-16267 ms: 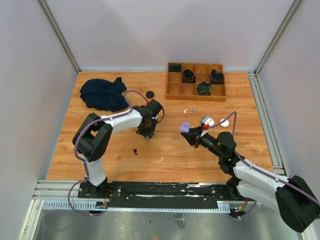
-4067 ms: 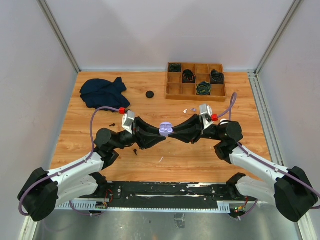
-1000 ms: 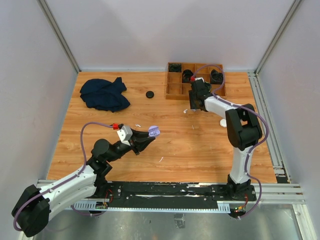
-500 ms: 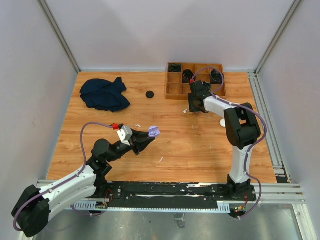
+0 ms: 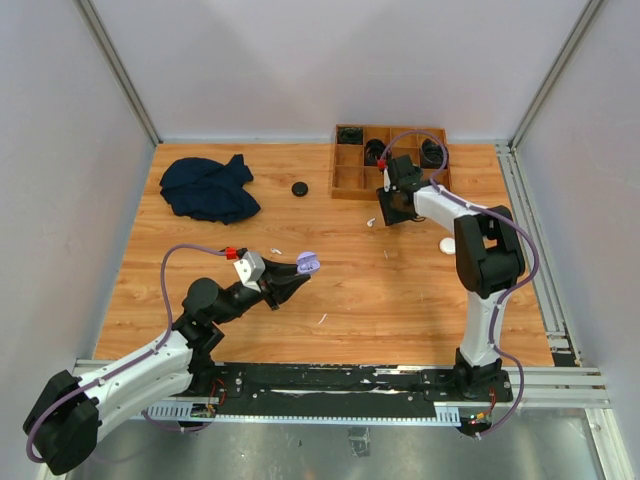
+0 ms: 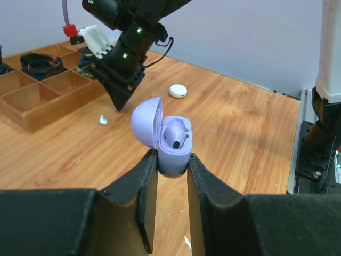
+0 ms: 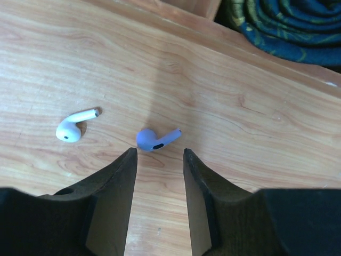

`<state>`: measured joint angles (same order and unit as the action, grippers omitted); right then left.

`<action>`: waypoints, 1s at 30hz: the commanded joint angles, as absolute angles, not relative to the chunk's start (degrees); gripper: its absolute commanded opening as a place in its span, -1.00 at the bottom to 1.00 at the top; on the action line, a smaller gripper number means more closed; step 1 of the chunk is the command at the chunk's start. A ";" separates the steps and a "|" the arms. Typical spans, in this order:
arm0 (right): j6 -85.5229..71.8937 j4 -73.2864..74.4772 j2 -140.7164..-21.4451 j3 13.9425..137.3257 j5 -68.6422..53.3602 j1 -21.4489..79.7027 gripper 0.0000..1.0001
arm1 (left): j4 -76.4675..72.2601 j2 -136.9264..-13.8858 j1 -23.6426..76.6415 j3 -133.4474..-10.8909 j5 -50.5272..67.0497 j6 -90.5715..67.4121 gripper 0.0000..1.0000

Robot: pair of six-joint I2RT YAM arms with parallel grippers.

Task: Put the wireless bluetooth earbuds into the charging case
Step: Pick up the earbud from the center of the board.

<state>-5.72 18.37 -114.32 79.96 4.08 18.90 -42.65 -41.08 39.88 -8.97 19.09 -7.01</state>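
left gripper (image 6: 171,160): it was clamped on the base of the charging case, which it held up off the table over the near-left part of the board.
charging case (image 6: 173,146): it was pale purple and upright between the two fingers, with its round lid swung open to one side.
seated earbud (image 6: 176,136): one pale purple bud sat in a well of the open case. I could not tell whether the second well was filled.
right gripper (image 7: 158,160): its fingers stood apart with nothing between them, and it pointed down at the table just in front of the wooden tray.
purple earbud (image 7: 154,140): it lay flat on the table just past the right fingertips, in line with the gap between them.
white earbud (image 7: 74,128): it lay on the table near the purple one, and the two did not touch.
wooden tray (image 5: 392,195): it sat at the far side of the table, with rolled dark patterned cloth in several compartments.
white round case (image 5: 448,245): it lay closed on the table, near the right arm.
black round case (image 5: 299,188): it lay on the table between the tray and the cloth.
dark blue cloth (image 5: 208,188): it was crumpled in the far-left corner.
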 commanded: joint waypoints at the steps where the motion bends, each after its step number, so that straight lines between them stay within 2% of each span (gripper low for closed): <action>1: 4.23 23.20 -114.89 82.43 -1.37 17.42 -0.18 | -43.14 -40.43 39.81 -8.44 18.87 -6.15 -1.00; 10: 14.39 24.00 -116.47 86.23 -15.59 14.37 -0.05 | -43.24 -40.69 39.81 -8.44 19.25 -6.20 -1.00; 19: 17.91 26.40 -120.22 90.77 -21.02 13.15 -0.02 | -43.29 -40.86 39.81 -8.43 19.32 -5.98 -0.99; 30: 18.36 30.47 -121.87 90.70 -20.67 13.09 -0.06 | -43.07 -40.87 39.81 -8.44 19.44 -5.98 -0.99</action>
